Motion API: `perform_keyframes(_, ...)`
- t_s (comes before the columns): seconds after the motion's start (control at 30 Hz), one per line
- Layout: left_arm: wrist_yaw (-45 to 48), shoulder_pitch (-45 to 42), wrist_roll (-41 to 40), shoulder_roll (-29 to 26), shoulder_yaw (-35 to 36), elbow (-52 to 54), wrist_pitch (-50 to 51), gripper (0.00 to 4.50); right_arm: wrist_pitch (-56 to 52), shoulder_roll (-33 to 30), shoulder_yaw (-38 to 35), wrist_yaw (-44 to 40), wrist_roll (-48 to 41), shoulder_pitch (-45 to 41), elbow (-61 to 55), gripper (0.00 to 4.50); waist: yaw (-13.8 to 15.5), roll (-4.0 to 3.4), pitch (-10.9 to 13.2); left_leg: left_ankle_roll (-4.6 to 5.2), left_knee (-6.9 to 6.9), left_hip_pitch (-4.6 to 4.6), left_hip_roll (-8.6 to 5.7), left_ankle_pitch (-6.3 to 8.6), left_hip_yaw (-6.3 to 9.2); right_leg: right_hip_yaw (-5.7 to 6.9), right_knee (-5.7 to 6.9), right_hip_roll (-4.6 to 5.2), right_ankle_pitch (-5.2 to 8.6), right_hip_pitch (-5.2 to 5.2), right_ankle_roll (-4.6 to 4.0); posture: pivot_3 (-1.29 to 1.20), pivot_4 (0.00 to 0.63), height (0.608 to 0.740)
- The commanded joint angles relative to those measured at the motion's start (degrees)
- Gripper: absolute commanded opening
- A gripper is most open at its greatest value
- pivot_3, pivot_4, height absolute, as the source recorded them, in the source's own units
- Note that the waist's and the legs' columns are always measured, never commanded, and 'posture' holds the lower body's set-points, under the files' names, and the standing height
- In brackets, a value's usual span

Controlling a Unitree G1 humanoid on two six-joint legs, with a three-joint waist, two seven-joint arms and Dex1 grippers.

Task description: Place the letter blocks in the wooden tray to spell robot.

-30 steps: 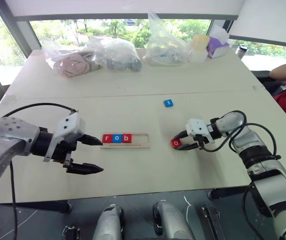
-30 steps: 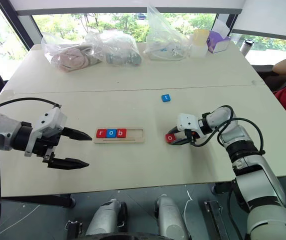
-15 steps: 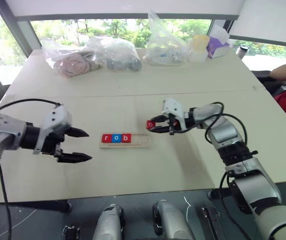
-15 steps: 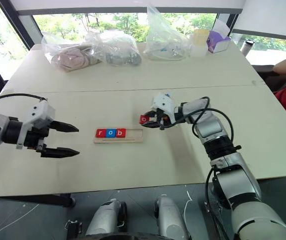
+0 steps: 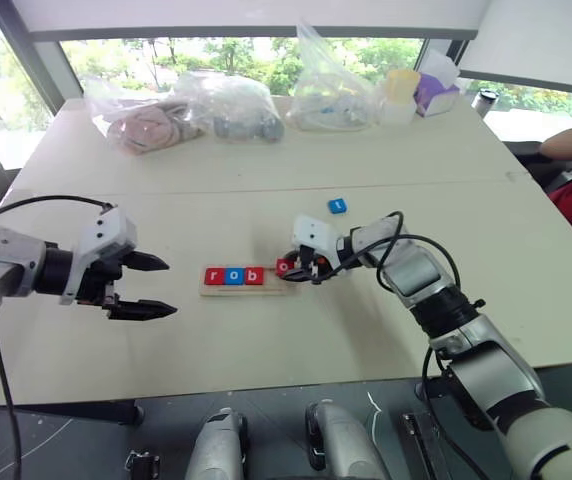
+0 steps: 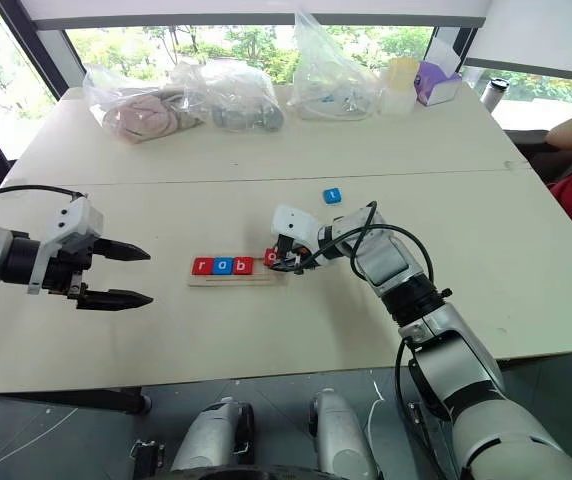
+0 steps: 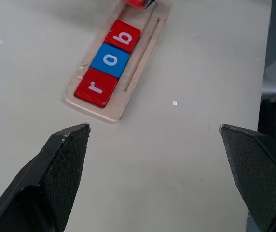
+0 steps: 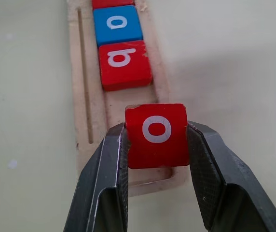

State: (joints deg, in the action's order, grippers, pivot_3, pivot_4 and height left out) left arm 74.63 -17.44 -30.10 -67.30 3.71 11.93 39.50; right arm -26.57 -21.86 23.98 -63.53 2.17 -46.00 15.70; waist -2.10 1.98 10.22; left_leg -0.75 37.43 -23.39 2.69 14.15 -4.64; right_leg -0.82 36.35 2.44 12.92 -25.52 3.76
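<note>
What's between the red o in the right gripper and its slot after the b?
Nothing visible. The right gripper holds the red o block over the wooden tray's bare stretch, just past the red b block. The blue t block lies apart on the table, and the left gripper is off to the side.

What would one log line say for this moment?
tray: r, o, b in | right pincer: holds red o over tray | blue t: on table

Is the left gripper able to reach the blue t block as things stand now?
Probably not easily. The blue t block lies beyond the wooden tray, and the right gripper, holding the red o block, is in between. The left gripper is open.
</note>
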Motion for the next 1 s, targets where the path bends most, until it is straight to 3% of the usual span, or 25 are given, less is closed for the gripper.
perform_keyframes(0.03,-0.62,0.35,-0.57,0.10,2.15,1.12,-0.06,4.50,-1.22,0.62,0.26,0.09,-0.17,-0.91,-3.42,1.14,-0.11,0.00,0.00,0.00,0.00,0.00,0.00,0.00,0.00,0.00,0.00,0.00,0.00,0.00,0.00,0.00,0.150,0.740)
perform_keyframes(0.53,-2.86,0.59,-1.80,1.04,2.26,1.66,0.89,4.50,-2.61,2.17,1.35,1.87,-0.07,-1.04,-2.84,1.14,-0.25,0.00,0.00,0.00,0.00,0.00,0.00,0.00,-0.01,0.00,0.00,0.00,0.00,0.00,0.01,0.00,0.150,0.740)
perform_keyframes(0.77,-3.09,0.35,-1.58,1.29,1.99,1.17,0.72,4.50,-3.46,3.19,0.66,3.19,-0.43,-1.43,-3.28,4.47,-0.27,0.00,0.00,0.00,-0.01,0.00,0.00,0.00,0.00,0.00,0.00,0.00,0.00,0.00,0.00,0.00,0.150,0.740)
perform_keyframes(1.0,-3.46,0.16,-1.62,1.67,1.97,1.11,0.67,4.50,-5.30,2.99,-4.36,5.66,-3.30,-2.75,-6.05,4.47,-0.24,0.00,0.00,0.00,0.00,-0.01,0.00,0.00,-0.01,0.00,0.00,0.01,-0.01,0.00,0.01,0.00,0.150,0.740)
